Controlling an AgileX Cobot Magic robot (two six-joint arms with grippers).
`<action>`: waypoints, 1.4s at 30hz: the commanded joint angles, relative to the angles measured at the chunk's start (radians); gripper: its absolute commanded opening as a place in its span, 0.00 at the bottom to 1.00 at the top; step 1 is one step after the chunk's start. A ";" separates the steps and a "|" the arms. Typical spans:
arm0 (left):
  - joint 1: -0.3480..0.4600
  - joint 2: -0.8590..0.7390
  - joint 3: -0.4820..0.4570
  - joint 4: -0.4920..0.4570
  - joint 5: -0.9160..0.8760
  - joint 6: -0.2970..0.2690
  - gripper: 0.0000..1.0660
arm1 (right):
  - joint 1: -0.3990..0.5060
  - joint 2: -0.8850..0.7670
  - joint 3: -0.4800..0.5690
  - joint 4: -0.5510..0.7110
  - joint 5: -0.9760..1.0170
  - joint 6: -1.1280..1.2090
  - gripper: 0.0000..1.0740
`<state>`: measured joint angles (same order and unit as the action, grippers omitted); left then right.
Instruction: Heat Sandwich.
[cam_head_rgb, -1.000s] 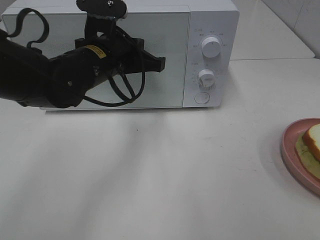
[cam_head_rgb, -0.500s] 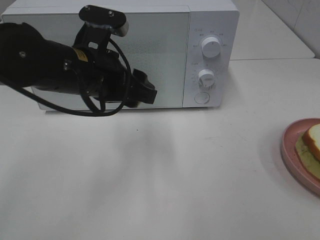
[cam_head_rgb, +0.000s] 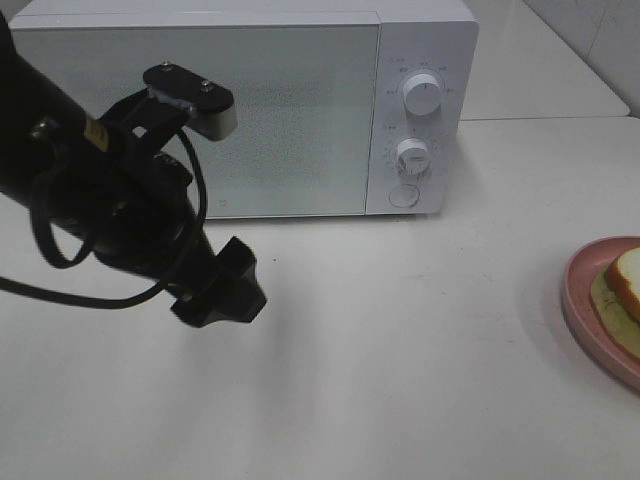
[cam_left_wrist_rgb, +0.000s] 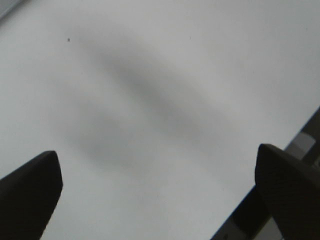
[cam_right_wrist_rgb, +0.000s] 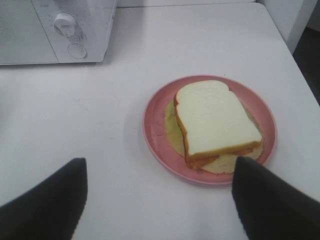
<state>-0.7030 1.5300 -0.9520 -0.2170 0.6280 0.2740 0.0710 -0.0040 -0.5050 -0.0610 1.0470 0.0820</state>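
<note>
Your left hand (cam_left_wrist_rgb: 160, 190) stands wide: both dark fingertips sit at opposite edges of its wrist view with only bare white worktop (cam_left_wrist_rgb: 150, 100) between them. It holds nothing and touches nothing. From the high camera you see the left hand (cam_head_rgb: 222, 290) angled down toward the worktop (cam_head_rgb: 400, 360), in front of the white microwave (cam_head_rgb: 250, 110), near the door's lower left part. The microwave door is shut; two knobs and a round button sit on its right panel.

Your right hand (cam_right_wrist_rgb: 157, 200) is out of the high camera's frame. In its wrist view the two dark fingers (cam_right_wrist_rgb: 42, 200) stand well apart, nothing between them but worktop (cam_right_wrist_rgb: 100, 125). Empty, no contact.

Sandwich (cam_right_wrist_rgb: 215, 122): white bread slice on top, orange-tan crust along the edges, a second slice under it, and a pale yellow-green layer spreading out below. It lies flat on a pink round plate (cam_right_wrist_rgb: 155, 135), somewhat off centre. In the high view only a corner of the sandwich (cam_head_rgb: 625, 285) and part of the plate (cam_head_rgb: 585, 310) show at the right edge.

Position: the sandwich lies ahead of your right hand, beyond the gap between the fingers and nearer one finger than the other, not touching either. It is well apart from your left hand, across the worktop. The microwave (cam_right_wrist_rgb: 55, 30) stands well apart from the plate.
</note>
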 joint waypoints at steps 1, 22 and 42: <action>-0.003 -0.037 0.001 0.063 0.139 -0.076 0.95 | -0.007 -0.027 0.002 -0.003 -0.008 -0.007 0.71; 0.306 -0.153 0.001 0.126 0.436 -0.229 0.95 | -0.007 -0.027 0.002 -0.003 -0.008 -0.007 0.71; 0.665 -0.453 0.083 0.120 0.557 -0.235 0.95 | -0.007 -0.027 0.002 -0.003 -0.008 -0.007 0.71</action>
<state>-0.0420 1.1310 -0.8970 -0.0920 1.1720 0.0470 0.0710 -0.0040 -0.5050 -0.0610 1.0470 0.0820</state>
